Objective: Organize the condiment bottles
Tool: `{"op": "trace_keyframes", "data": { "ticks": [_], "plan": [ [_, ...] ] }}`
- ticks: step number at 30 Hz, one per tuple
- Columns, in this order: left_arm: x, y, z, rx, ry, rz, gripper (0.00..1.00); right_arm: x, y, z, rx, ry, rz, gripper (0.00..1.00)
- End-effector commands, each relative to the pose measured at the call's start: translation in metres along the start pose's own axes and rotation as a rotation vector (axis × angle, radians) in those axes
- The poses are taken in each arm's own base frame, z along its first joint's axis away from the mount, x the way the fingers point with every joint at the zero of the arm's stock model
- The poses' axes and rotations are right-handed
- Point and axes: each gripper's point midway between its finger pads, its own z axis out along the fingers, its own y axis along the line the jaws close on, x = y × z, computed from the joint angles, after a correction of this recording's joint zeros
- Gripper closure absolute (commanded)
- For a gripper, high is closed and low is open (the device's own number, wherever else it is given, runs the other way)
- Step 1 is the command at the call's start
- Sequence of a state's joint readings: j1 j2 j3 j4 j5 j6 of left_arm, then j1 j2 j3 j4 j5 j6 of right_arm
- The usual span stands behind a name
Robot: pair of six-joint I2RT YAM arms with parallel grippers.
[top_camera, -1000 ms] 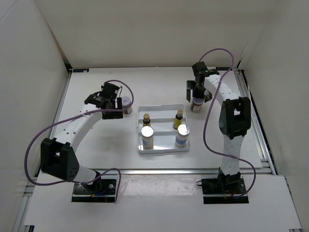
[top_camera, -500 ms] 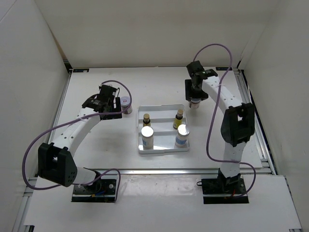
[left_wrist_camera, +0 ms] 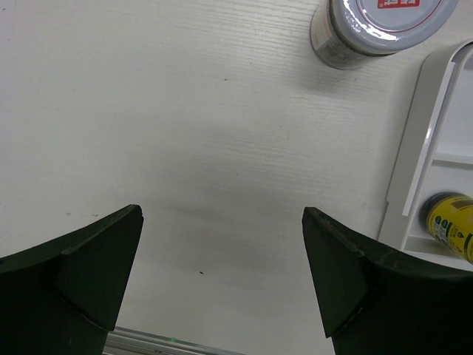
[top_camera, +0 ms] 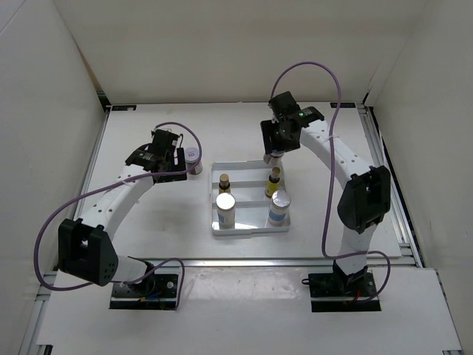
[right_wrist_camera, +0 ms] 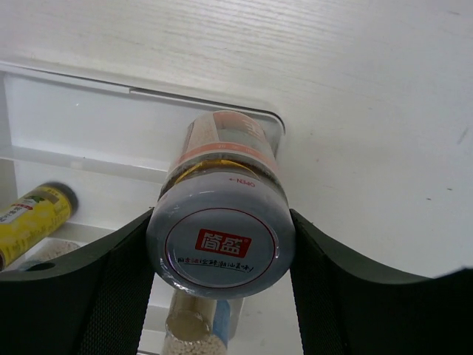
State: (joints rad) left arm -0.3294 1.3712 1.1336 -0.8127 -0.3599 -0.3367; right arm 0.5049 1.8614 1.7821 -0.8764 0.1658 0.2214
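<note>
Right gripper [top_camera: 279, 137] pinching 1 jar [right_wrist_camera: 222, 237] above far-right corner of tray [top_camera: 247, 163], placing step in hand; next likely needs lowering into tray, then release; left gripper [left_wrist_camera: 222, 244] spread near 2nd jar [left_wrist_camera: 384, 26] on surface [left_wrist_camera: 185, 111].

In the tray [top_camera: 250, 232], back row: left slim bottle [top_camera: 224, 182], right slim bottle [top_camera: 273, 177]. Front row, each before its bottle: left shaker [top_camera: 225, 208], right shaker [top_camera: 278, 207]. Just left of the tray's back left corner, on the table [top_camera: 236, 129]: first jar [top_camera: 193, 157]. Above its back right corner: second jar [right_wrist_camera: 222, 222].
</note>
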Motion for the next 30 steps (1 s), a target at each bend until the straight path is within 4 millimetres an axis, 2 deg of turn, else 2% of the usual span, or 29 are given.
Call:
{"op": "trace_keyframes", "data": {
  "ticks": [1, 7, 8, 9, 13, 15, 16, 17, 20, 21, 23, 27, 28, 30],
  "plan": [
    [-0.011, 0.004, -0.01, 0.0, -0.064, -0.016, 0.0, -0.008, 0.015, 0.016, -0.088, -0.025, -0.013, 0.97],
    [-0.011, 0.004, -0.01, 0.0, -0.064, -0.016, 0.0, 0.007, 0.018, 0.045, -0.101, 0.033, -0.034, 0.97],
    [-0.011, 0.004, -0.01, 0.0, -0.064, -0.016, 0.0, 0.008, 0.023, 0.045, -0.129, 0.039, -0.034, 0.96],
    [-0.011, 0.002, -0.01, 0.009, -0.061, -0.016, 0.0, 0.015, 0.025, 0.054, -0.135, 0.067, -0.034, 0.96],
    [-0.011, 0.002, -0.01, 0.009, -0.061, -0.016, 0.0, 0.021, 0.025, 0.064, -0.129, 0.093, -0.026, 0.85],
    [-0.011, 0.002, -0.01, 0.009, -0.061, -0.016, 0.0, 0.021, 0.025, 0.064, -0.129, 0.093, -0.026, 0.73],
    [-0.011, 0.002, -0.01, 0.009, -0.061, -0.016, 0.0, 0.021, 0.025, 0.064, -0.129, 0.093, -0.026, 0.63],
    [-0.011, 0.002, -0.01, 0.009, -0.061, -0.016, 0.0, 0.021, 0.025, 0.064, -0.129, 0.093, -0.026, 0.46],
    [-0.011, 0.001, -0.007, 0.008, -0.061, -0.007, 0.0, 0.01, 0.018, 0.05, -0.094, 0.044, -0.016, 0.23],
    [-0.011, -0.001, -0.008, 0.02, -0.057, -0.007, 0.0, 0.006, 0.012, 0.046, -0.062, 0.026, -0.016, 0.12],
    [-0.015, -0.003, -0.012, 0.038, -0.069, -0.023, 0.0, -0.014, 0.008, 0.024, -0.042, -0.043, -0.011, 0.0],
    [-0.042, -0.011, -0.031, 0.093, -0.145, -0.074, 0.0, -0.04, 0.003, -0.02, -0.029, -0.151, -0.009, 0.0],
    [-0.059, -0.016, -0.041, 0.126, -0.189, -0.08, 0.0, -0.045, 0.003, -0.034, -0.036, -0.182, -0.006, 0.0],
    [-0.067, -0.036, -0.034, 0.186, -0.174, -0.041, 0.0, -0.052, 0.003, -0.05, -0.044, -0.223, -0.002, 0.0]
  ]
}}
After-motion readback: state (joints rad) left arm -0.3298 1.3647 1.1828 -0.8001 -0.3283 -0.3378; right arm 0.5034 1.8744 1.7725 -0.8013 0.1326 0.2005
